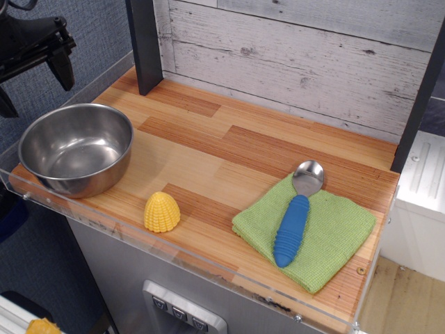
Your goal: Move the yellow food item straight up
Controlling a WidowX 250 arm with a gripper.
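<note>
At the front edge of a wooden countertop (229, 149), toward seven o'clock from its centre, the yellow food item (161, 212) stood upright on its flat base. It was a small, bright-yellow corn-cob tip, dome-shaped, with ribbed rows of kernels. Nothing touched it.

At nine o'clock from the counter's centre sat a steel bowl (76, 148), much larger than the corn piece and near it, but apart. The bowl looked empty and shiny inside.

At four o'clock lay a folded green cloth (327, 233). A spoon (297, 209) rested on it with a ribbed blue handle pointing toward six o'clock and its metal bowl toward twelve, the metal end reaching just past the cloth's far edge onto the wood.

At ten o'clock, in the picture's upper-left corner, the black gripper (38, 49) hung above and beyond the steel bowl, well apart from the corn piece. It held nothing, and its fingers were spread wide apart, though part of it was cut off by the frame.

A whitewashed plank wall (292, 56) ran behind the counter. A clear plastic lip (208, 261) edged the counter's front.
</note>
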